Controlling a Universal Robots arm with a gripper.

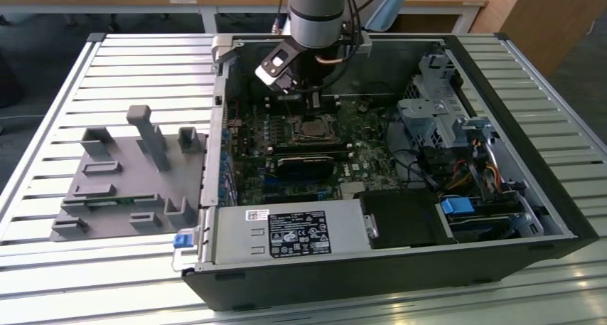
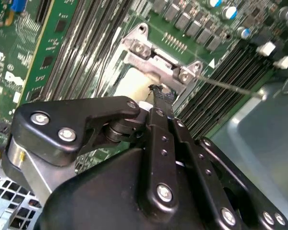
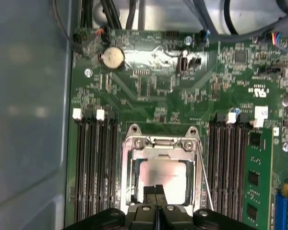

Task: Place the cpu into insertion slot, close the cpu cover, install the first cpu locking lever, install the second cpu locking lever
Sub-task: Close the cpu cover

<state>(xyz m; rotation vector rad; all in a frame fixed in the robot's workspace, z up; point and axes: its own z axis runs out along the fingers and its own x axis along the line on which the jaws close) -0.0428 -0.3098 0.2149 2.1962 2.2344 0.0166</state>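
Note:
In the first wrist view the cpu [image 3: 165,176] lies flat in the insertion slot [image 3: 132,191], its dull pale face showing through the window of the cpu cover [image 3: 159,143], which lies down over it. My gripper [image 3: 158,194] is shut with nothing between its fingers, and its tips sit over the near edge of the cpu. In the second wrist view the fingertips [image 2: 159,92] are above the cover [image 2: 149,57]. A thin locking lever [image 2: 230,86] runs off from the socket at an angle. In the exterior view my gripper [image 1: 292,92] hangs just behind the socket [image 1: 313,129].
Memory slots [image 3: 93,167] flank the socket on both sides of the green board [image 3: 149,91]. The open computer case [image 1: 531,197] holds a power supply [image 1: 284,234], drive cages and cables. A grey parts fixture [image 1: 124,176] sits on the slatted table at the exterior view's left.

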